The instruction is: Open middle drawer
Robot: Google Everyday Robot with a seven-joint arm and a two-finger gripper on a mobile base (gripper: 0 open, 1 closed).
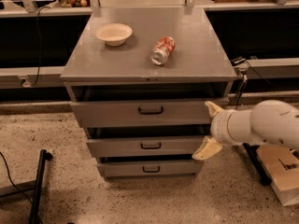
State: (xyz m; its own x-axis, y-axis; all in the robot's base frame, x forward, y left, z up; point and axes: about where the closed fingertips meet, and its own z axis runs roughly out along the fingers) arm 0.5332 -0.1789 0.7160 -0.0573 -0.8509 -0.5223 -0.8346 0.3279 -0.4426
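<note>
The grey cabinet [187, 69] has three drawers stacked. The middle drawer [117, 148] has a flat grey front and a small black bar handle [150, 146] at its centre. A dark gap shows above its front. My gripper [210, 129] is on a white arm [261, 124] that comes in from the right. It is at the cabinet's right front edge, level with the middle drawer's right end. Its two cream fingers [207, 150] are spread wide, one up and one down, with nothing between them. It is well right of the handle.
The top drawer [107, 113] has the tallest front; the bottom drawer [121, 169] has the shallowest. A white bowl [113, 33] and a tipped soda can [162, 50] lie on the cabinet top. A black stand [37, 185] is on the floor at left and a cardboard box [282, 171] at right.
</note>
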